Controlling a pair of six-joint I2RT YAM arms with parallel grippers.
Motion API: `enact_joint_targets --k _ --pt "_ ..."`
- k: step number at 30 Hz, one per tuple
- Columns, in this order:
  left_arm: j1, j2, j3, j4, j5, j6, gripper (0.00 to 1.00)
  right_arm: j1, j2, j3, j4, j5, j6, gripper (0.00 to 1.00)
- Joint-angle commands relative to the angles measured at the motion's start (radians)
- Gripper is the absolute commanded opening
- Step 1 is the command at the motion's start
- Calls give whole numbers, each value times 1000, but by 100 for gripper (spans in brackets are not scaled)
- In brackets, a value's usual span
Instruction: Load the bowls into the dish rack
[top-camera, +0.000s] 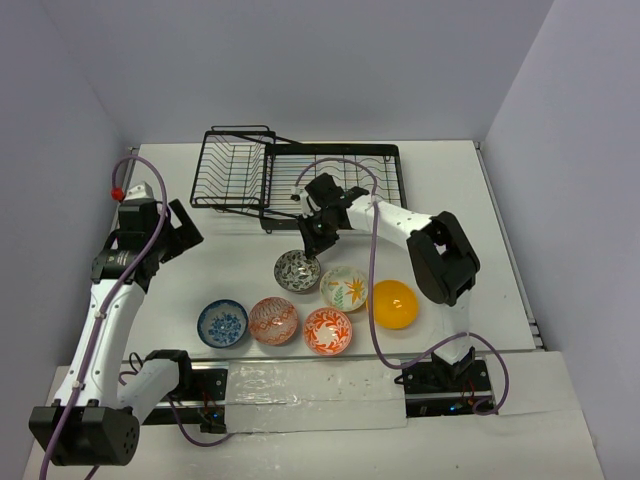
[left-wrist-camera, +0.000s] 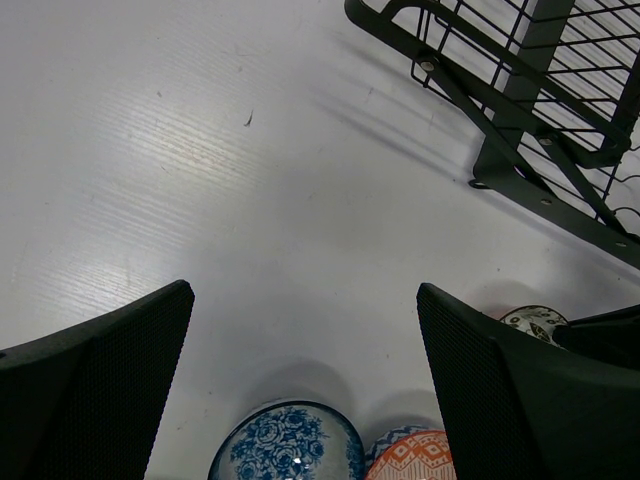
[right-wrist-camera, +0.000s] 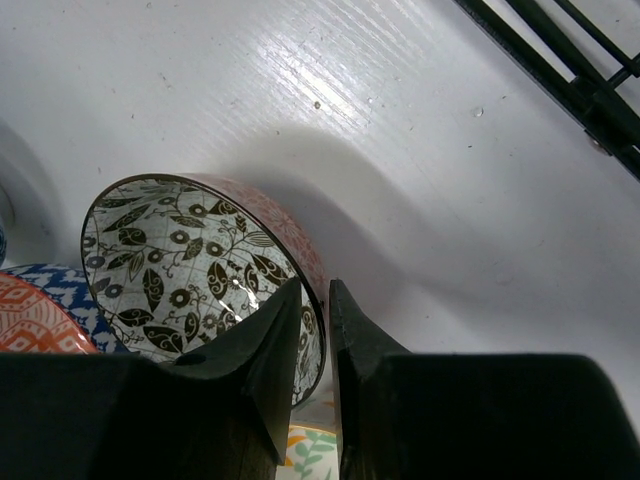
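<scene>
From above, the right end effector (top-camera: 318, 240) reaches the grey-black patterned round bowl (top-camera: 297, 271), which sits on the white surface (top-camera: 240, 260) just short of the black wire dish rack (top-camera: 235, 170). The left wrist view shows the left end effector (left-wrist-camera: 302, 295) spread wide and empty. In the right wrist view the fingers (right-wrist-camera: 250, 360) are closing on only the thin rim, so the bowl may pivot or slip free when lifted.
</scene>
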Motion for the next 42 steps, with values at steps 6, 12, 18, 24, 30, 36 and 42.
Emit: enact_joint_targets --k 6,12,18,24,30,36,42 --pt "-1 -21 -7 33 15 -10 99 8 15 13 -13 -10 -13 20" --pt "-1 -27 -12 36 16 -11 99 8 23 25 -19 -13 -14 2" --pt "-1 -27 -17 44 18 -11 99 8 16 54 -48 -2 -26 0" --pt "-1 -17 -17 48 19 -13 99 21 -51 111 -111 47 -45 0" --pt "-1 8 -26 65 33 -16 99 54 -131 202 -188 111 -66 0" --pt "-3 25 -30 83 41 -16 99 106 -201 306 -269 182 -98 0" --pt "-1 35 -32 103 51 -13 99 158 -270 380 -323 340 -192 0"
